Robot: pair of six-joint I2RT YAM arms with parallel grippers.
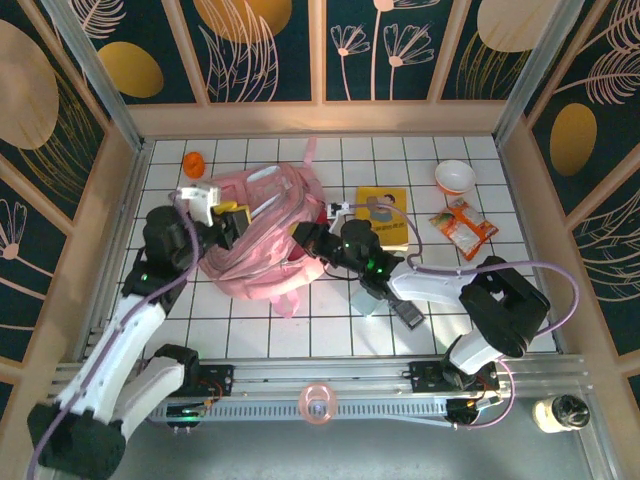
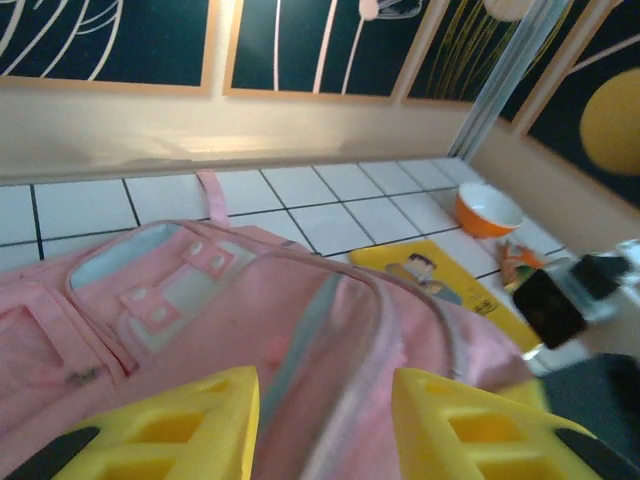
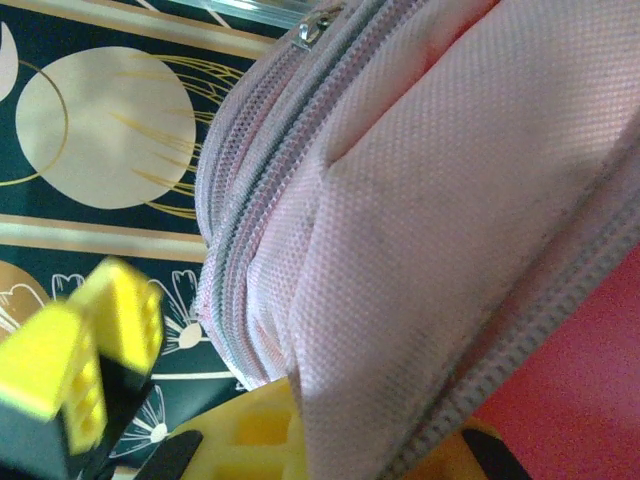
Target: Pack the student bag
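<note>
**Right gripper (image 3: pixel 370 455) clamped on pink bag (image 3: pixel 450 200): opening step, nothing packed yet**

Bag is by far the biggest item. It lies slumped left of centre on the tiled table (image 1: pixel 500 300), front pockets up, w/ one arm reaching in from each side. Its zip (image 3: pixel 245 200) looks open along the stretch the right wrist cam shows, w/ the pull tab (image 3: pixel 312 30) at the top end. Right gripper is pinched tight on a fold of fabric at the bag's right edge. Left gripper (image 2: pixel 325 410) sits at the bag's left side, fingers partway apart, w/ a zip seam running below them. The gap is empty, so no hold there.

To the right of the bag: yellow book (image 1: pixel 385 212) just beside it, snack packet (image 1: pixel 462 228) further out, and a small bowl (image 1: pixel 455 177) near the back wall. Tiny orange object (image 1: pixel 194 161) lies behind the bag on the left, likely a tangerine.

Judgement: the step in hand is holding the unzipped bag so its mouth can be spread. Task looks early-stage, since the items seen are all outside the bag. Next move prob. calls for the right side to anchor the fabric while the left closes on the other zip edge and draws it aside. The mouth needs spreading before the book etc. can go in.
</note>
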